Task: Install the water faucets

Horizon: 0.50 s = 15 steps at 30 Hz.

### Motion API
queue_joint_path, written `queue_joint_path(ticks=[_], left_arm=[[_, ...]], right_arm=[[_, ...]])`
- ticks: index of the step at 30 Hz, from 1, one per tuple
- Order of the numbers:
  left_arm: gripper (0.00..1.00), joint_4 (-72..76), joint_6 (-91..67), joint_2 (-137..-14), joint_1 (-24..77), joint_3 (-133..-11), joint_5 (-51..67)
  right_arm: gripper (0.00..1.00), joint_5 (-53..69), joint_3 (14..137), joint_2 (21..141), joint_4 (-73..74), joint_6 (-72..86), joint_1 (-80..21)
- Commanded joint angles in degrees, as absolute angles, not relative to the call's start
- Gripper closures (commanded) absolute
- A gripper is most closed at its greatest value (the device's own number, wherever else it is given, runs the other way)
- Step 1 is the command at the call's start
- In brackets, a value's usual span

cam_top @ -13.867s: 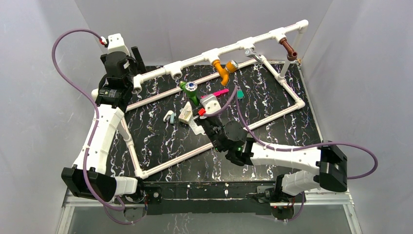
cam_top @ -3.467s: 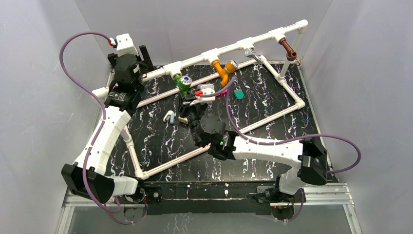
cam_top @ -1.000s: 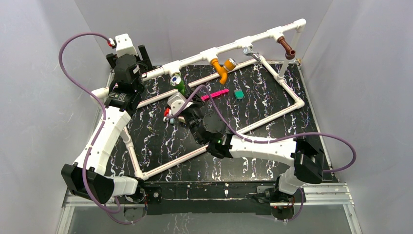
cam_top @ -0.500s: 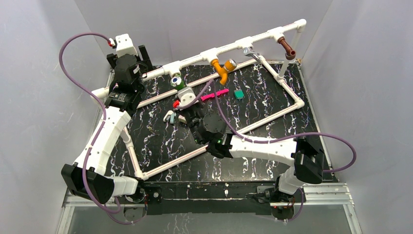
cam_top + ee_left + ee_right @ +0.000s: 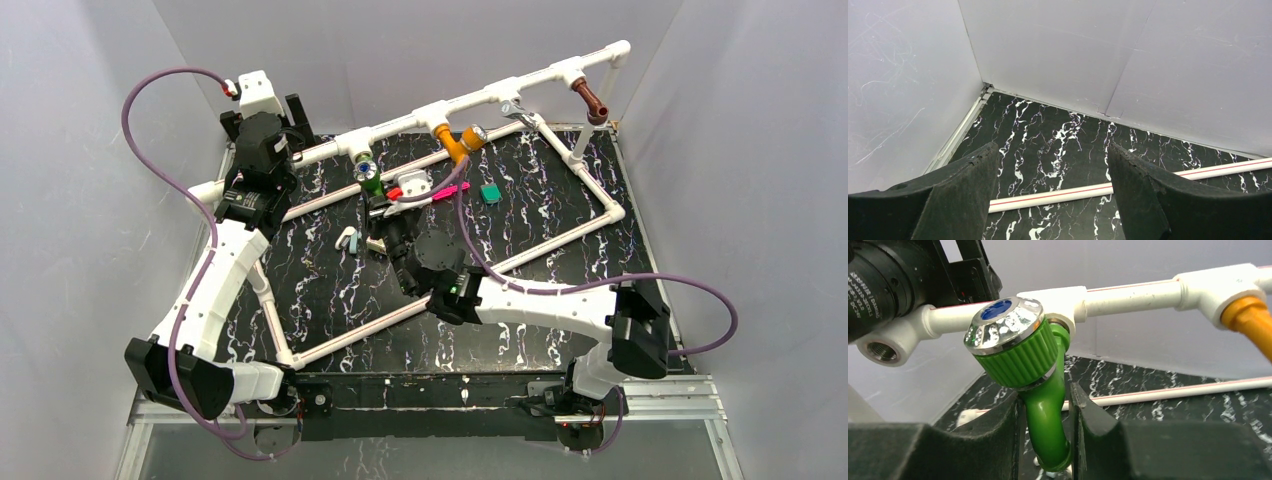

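The green faucet (image 5: 371, 180) hangs spout-down at a tee of the raised white pipe rail (image 5: 520, 84). In the right wrist view its silver-capped knob (image 5: 1010, 347) sits in front of the tee (image 5: 1060, 296). My right gripper (image 5: 380, 202) is shut on the green spout (image 5: 1046, 412), one finger on each side. The orange faucet (image 5: 455, 143) and the brown faucet (image 5: 592, 102) sit on tees further right; the orange one also shows in the right wrist view (image 5: 1248, 320). My left gripper (image 5: 1053, 160) is open and empty over the table's far left corner (image 5: 292, 112).
An open threaded tee end (image 5: 880, 350) is left of the green faucet, close to my left arm. A pink strip (image 5: 440, 193), a small green block (image 5: 490, 193) and small white parts (image 5: 348, 238) lie on the black marbled table. A white pipe frame (image 5: 600, 215) rings the table.
My right gripper carried the green faucet to the rail tee. In the last second its wrist has rolled, turning the faucet. The left arm stays still.
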<state>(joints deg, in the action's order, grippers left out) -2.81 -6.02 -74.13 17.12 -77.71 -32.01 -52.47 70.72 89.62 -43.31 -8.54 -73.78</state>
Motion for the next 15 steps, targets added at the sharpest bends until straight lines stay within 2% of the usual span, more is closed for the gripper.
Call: queue_joint_path(ticks=[1, 15], left_arm=[[0.23, -17.34, -5.76, -72.25, 22.18, -74.30, -27.46], [0.23, -17.30, -5.45, -71.41, 23.42, -73.66, -28.04]], right_arm=[[0.99, -57.62, 75.01, 87.13, -51.04, 16.63, -70.83], [0.99, -55.62, 70.11, 81.64, -41.61, 39.22, -67.16]])
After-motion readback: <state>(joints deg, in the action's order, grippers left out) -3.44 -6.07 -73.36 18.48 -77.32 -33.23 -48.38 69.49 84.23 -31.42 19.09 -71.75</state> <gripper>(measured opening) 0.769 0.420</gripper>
